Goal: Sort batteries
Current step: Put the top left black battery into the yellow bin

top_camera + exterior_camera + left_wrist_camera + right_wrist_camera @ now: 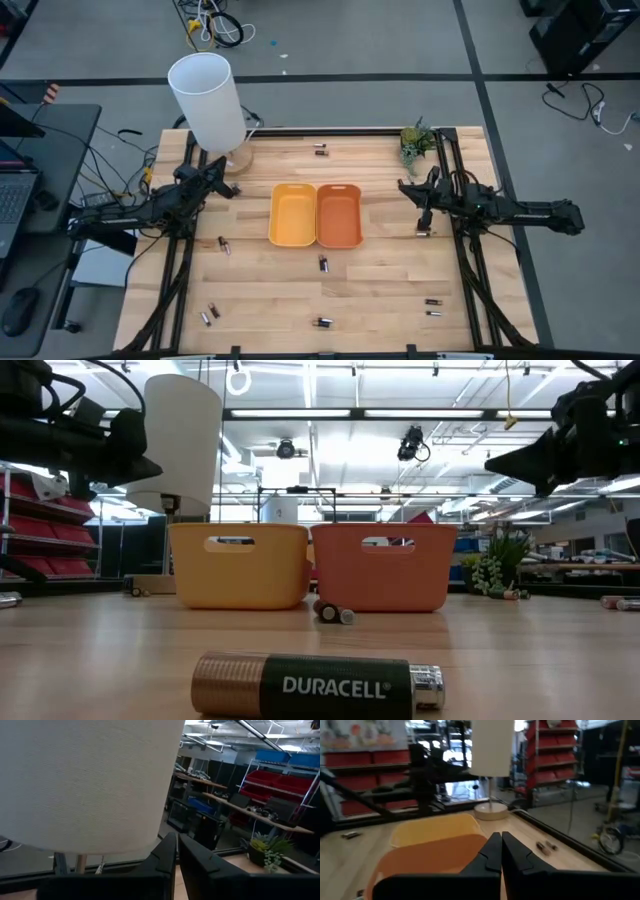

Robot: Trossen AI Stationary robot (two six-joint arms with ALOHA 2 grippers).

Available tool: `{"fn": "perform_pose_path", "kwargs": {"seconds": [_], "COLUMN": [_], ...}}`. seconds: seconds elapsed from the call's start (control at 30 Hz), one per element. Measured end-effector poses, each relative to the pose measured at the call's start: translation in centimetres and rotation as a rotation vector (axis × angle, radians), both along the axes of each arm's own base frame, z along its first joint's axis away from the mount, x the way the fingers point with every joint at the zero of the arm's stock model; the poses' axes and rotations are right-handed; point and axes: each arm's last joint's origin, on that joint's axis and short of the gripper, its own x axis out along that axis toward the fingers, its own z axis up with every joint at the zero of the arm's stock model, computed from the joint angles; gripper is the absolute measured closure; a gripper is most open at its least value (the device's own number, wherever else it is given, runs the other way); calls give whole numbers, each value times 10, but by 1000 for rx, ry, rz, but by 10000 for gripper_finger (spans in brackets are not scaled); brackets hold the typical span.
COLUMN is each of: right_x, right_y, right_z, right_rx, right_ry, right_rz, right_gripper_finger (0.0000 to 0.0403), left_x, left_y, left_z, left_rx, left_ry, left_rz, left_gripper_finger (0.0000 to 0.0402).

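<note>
The left gripper (222,186) hangs in the air with its fingers pressed together and nothing between them, just beside the foot of the white lamp (208,100). The right gripper (408,186) is up in the air too, fingers together and holding nothing, on the far side of the two bins from the lamp, near the little green plant (416,141). Both arms look like they are waiting high up so they do not bump anything. The yellow bin (292,214) and the orange bin (339,215) sit touching side by side in the middle of the table (260,290), a bit past the lamp, easy for both arms to reach. I think each bin is for one kind of battery. The batteries (323,264) are not in the bins yet; they lie loose all over the wood. One pair lies near the lamp by the back edge, one lies just in front of the orange bin, and more lie along the front edge, well away from the lamp. I would say the sorting has not started.
</note>
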Motion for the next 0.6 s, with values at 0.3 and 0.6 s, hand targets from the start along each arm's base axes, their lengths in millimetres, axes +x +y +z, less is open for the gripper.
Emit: {"fn": "perform_pose_path", "kwargs": {"seconds": [0.3, 0.6], "right_x": [4, 9], "right_y": [-1, -1], "right_z": [-9, -9], "right_rx": [103, 133], "right_ry": [68, 59], "right_rz": [-33, -47], "right_gripper_finger": [399, 325], "left_x": [2, 8], "left_y": [-1, -2], "left_z": [-3, -10], "left_rx": [-42, -162], "left_ry": [-29, 114], "left_rz": [-61, -136], "left_gripper_finger": [366, 366]}}
